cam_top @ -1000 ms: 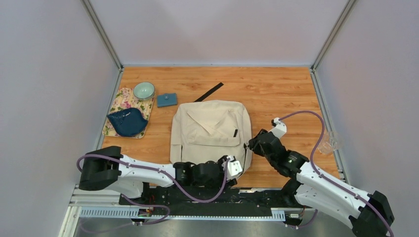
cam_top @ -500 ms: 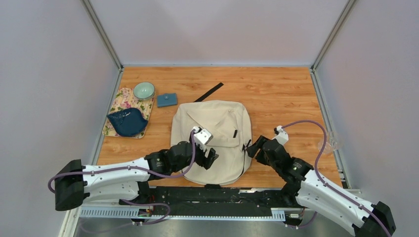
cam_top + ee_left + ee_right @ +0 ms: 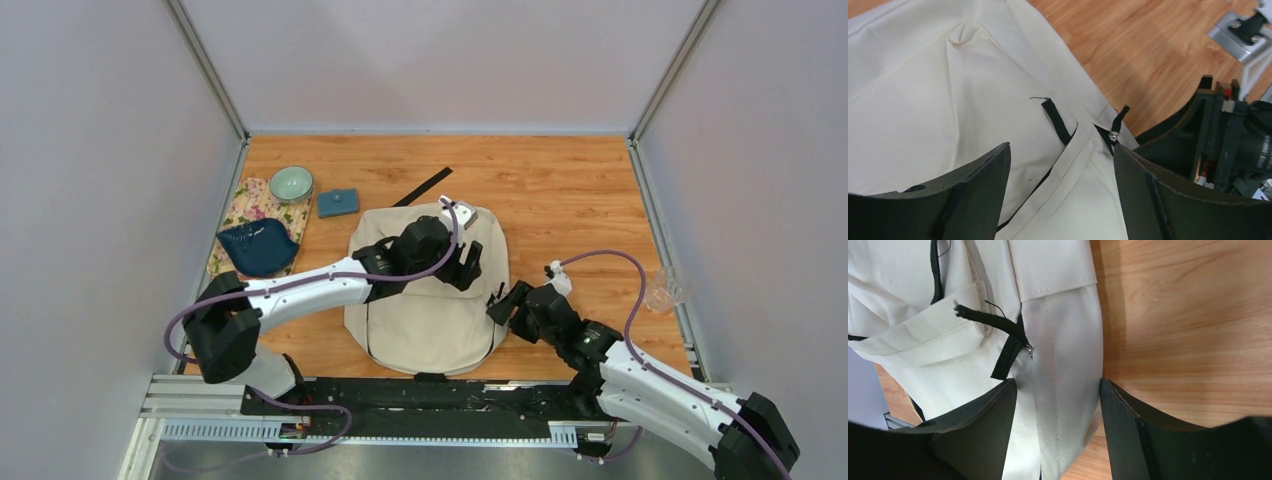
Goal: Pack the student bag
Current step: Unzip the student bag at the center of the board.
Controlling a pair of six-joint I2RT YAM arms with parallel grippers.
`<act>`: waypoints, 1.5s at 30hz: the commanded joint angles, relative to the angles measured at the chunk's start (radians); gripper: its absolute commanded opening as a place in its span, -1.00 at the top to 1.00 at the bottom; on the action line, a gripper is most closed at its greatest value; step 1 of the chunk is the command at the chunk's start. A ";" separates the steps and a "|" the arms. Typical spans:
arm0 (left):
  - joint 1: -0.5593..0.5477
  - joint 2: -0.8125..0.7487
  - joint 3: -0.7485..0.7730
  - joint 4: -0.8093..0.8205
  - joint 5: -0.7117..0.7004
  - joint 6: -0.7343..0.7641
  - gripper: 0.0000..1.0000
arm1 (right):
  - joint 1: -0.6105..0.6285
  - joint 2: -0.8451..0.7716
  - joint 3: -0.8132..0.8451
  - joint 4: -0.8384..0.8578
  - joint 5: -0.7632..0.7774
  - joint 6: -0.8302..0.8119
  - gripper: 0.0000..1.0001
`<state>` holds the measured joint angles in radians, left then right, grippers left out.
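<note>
Print on right arm housing unreadable; student bag cream.

The student bag below the left gripper is matt, woven cream cloth. Its fingers look like matt dark plastic. The table beside them is smooth wood with a light sheen.

Bright, even, diffuse light from above; no glare. Top view sharp throughout. Soft shadow on the table along the edge of the student bag. Wrist views: gripper fingers near the lens dark, slightly soft; fabric weave crisp.
</note>
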<state>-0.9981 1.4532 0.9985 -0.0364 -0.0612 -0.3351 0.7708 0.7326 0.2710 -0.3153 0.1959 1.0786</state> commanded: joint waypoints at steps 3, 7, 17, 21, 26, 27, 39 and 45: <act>0.016 0.125 0.143 -0.128 0.020 -0.059 -0.65 | -0.001 -0.079 -0.050 0.033 -0.019 0.035 -0.30; 0.018 0.157 0.189 -0.151 -0.014 -0.058 -0.65 | -0.001 -0.110 -0.049 -0.005 -0.016 0.021 -0.30; 0.018 0.272 0.302 -0.255 -0.045 -0.030 -0.65 | -0.001 -0.107 -0.030 -0.021 -0.016 0.009 -0.30; 0.018 0.311 0.341 -0.273 -0.034 -0.022 -0.63 | -0.001 -0.104 -0.018 -0.031 -0.013 0.000 -0.30; 0.018 0.387 0.410 -0.318 -0.026 -0.031 -0.46 | -0.001 -0.102 -0.006 -0.041 -0.012 -0.012 -0.30; 0.018 0.401 0.425 -0.333 -0.025 -0.035 -0.43 | -0.002 -0.102 -0.006 -0.042 -0.009 -0.014 -0.30; -0.002 0.484 0.480 -0.441 -0.143 -0.030 -0.26 | -0.001 -0.105 0.000 -0.053 -0.013 -0.025 -0.29; -0.053 0.489 0.497 -0.461 -0.215 -0.005 -0.24 | -0.001 -0.113 -0.001 -0.064 -0.004 -0.031 -0.29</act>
<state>-1.0153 1.9217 1.4532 -0.4217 -0.1993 -0.3660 0.7708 0.6331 0.2279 -0.3641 0.1799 1.0679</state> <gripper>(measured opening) 0.620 0.646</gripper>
